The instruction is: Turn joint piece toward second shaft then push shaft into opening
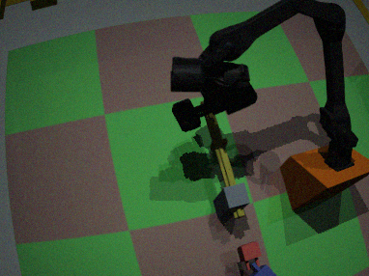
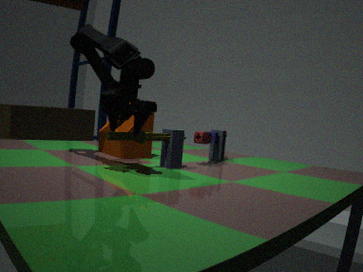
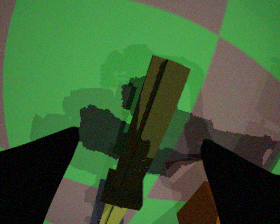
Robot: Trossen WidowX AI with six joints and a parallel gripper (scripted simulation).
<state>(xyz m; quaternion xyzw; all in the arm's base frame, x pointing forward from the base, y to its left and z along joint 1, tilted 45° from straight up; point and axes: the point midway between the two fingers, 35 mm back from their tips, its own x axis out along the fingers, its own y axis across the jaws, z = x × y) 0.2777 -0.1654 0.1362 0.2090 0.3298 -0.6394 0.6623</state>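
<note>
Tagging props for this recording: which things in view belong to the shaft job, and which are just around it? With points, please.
Part of the job:
- yellow shaft (image 1: 225,166) (image 3: 176,95)
- grey block (image 1: 236,196) (image 2: 175,148) that it runs through
- red joint piece (image 1: 249,251) (image 2: 201,137)
- open hand (image 3: 141,140)

Just around it:
- blue-posted rack (image 2: 114,11)
- brown box-like thing (image 2: 52,123)

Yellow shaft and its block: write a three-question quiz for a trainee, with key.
1. True or false: the open gripper is clamped on the yellow shaft.
2. Which colour is the block that the yellow shaft runs through? A) grey B) orange C) green
3. Fill in: the joint piece beyond that block is ____.

Key: 1 false; 2 A; 3 red
</note>
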